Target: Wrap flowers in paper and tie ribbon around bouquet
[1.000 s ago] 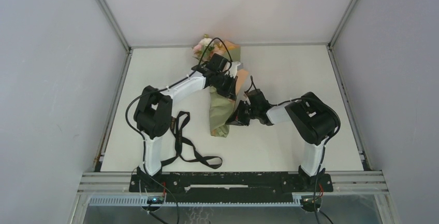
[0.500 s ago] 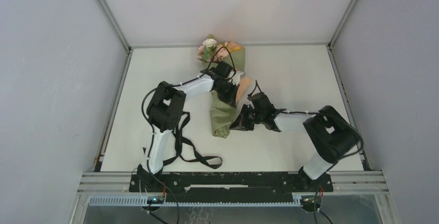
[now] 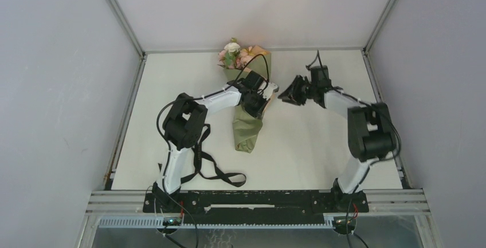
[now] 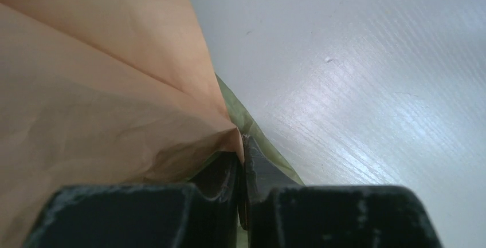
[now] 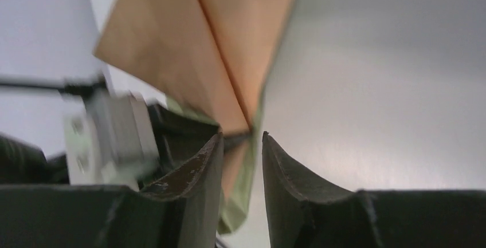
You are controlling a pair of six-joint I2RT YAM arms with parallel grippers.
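White worktop point(image 3: 321, 145) carries the tapering olive-green-and-peach paper bouquet point(image 3: 246, 130), its peach fold pinched by the left hand point(image 4: 243, 149); the right hand point(image 5: 242, 139) is spread, empty. The pinch is best held while the long black ribbon point(image 3: 242, 178) is fetched.

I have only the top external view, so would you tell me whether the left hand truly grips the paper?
Observer: Yes. Its wrist view shows the left hand pinched shut on a peach corner of the paper.
Operator: Thank you. And the right hand?
Observer: Its wrist view shows the right hand open, with the paper's folded peach point just ahead of it.
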